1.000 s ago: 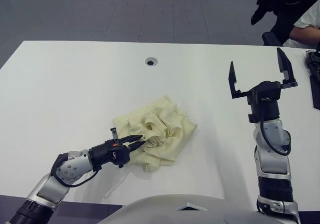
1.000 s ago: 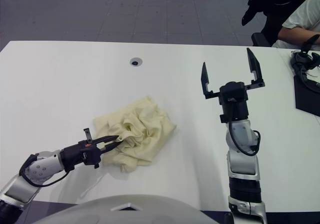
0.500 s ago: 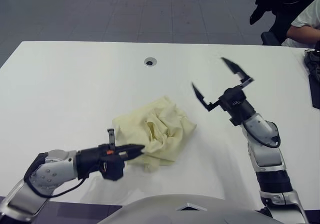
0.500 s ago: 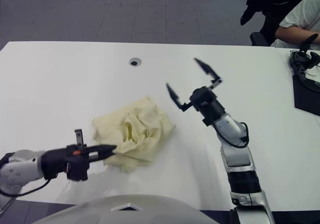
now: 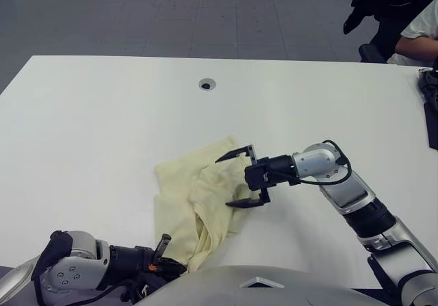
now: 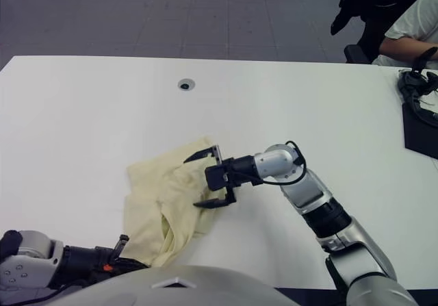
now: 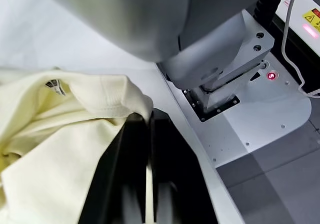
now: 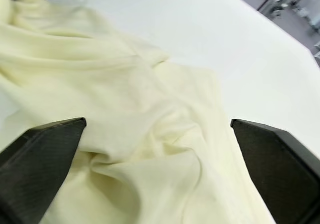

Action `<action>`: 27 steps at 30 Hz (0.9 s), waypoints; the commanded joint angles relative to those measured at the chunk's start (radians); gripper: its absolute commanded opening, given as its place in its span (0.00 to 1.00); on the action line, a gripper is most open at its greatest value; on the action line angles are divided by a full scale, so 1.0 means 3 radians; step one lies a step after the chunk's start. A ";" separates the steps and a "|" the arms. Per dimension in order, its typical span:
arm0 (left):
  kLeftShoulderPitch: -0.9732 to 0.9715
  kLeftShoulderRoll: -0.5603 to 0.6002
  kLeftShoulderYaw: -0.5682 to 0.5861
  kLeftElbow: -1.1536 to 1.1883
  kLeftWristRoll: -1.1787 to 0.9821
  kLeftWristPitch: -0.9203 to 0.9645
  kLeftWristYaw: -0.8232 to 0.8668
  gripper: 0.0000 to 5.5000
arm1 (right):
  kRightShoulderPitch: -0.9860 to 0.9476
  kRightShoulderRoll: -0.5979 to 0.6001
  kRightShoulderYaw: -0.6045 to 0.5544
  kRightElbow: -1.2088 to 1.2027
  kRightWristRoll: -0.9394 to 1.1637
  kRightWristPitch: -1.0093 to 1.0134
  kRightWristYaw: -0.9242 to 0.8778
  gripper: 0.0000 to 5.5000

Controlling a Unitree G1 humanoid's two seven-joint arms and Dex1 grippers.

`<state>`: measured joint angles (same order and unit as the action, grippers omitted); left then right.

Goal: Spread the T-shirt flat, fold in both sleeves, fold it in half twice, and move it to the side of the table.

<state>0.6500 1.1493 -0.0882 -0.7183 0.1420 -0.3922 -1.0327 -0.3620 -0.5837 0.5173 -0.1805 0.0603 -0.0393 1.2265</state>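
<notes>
Left pincer (image 7: 149, 118) apparently grips T-shirt (image 5: 179, 186); right pincer (image 5: 224, 182) spread.

The pale yellow T-shirt (image 5: 195, 203) is soft knit cloth, totally matt and rumpled, with a ribbed band (image 7: 107, 96) along one edge. The white table (image 5: 96, 128) looks like smooth laminate with just a faint sheen, and the small round grey grommet (image 5: 207, 84) set in it seems to be plastic. The right gripper (image 5: 224, 183) has matt black fingers (image 8: 40, 159) with a fine woven texture, while the left gripper (image 7: 149, 121) has smoother, slightly shiny black ones (image 7: 120, 174). The right arm's silvery shell (image 5: 349, 196) has a satin, metal-like finish.
</notes>
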 commanded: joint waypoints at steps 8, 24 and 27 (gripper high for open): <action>-0.0114 -0.0064 -0.0179 0.0115 0.0254 -0.0062 0.0028 0.00 | -0.0683 0.0640 0.0357 -0.0154 0.0070 0.0443 0.0121 0.98; -0.0150 -0.0079 -0.0160 0.0128 0.0275 -0.0041 0.0049 0.00 | -0.0646 0.0599 0.0670 0.0309 -0.0252 0.0172 0.0259 0.98; -0.0146 -0.0070 -0.0151 0.0146 0.0281 -0.0044 0.0059 0.00 | -0.0636 0.0583 0.0684 0.0341 -0.0254 0.0186 0.0277 0.98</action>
<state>0.6033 1.1214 -0.1441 -0.6813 0.2121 -0.4095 -1.0163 -0.5581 -0.4054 0.7241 -0.0803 -0.0149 0.0100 1.3009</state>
